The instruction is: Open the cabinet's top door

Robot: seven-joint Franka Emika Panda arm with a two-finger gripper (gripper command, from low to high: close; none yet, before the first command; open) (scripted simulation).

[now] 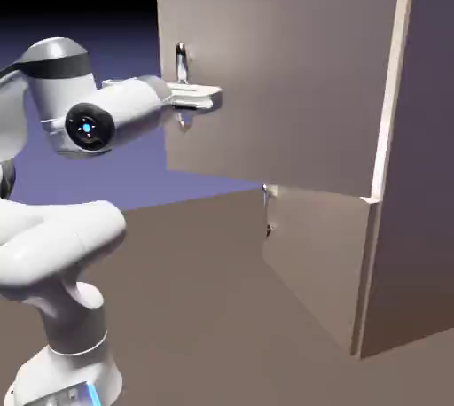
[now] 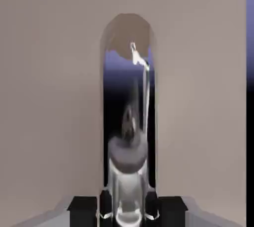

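Violet backdrop (image 1: 97, 187), door (image 1: 284, 85) open, gripper (image 2: 128, 210) on handle (image 1: 182, 60)

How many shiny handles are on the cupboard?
2. One is on the big top door, by the gripper; the other is on the shorter lower door, near its left edge.

exterior: beside robot, whole cabinet | hand: close, facing door; 2 share handle

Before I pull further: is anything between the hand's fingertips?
Yes. In the hand view, the top door's metallic bar handle lies between the fingertips, the door panel behind it.
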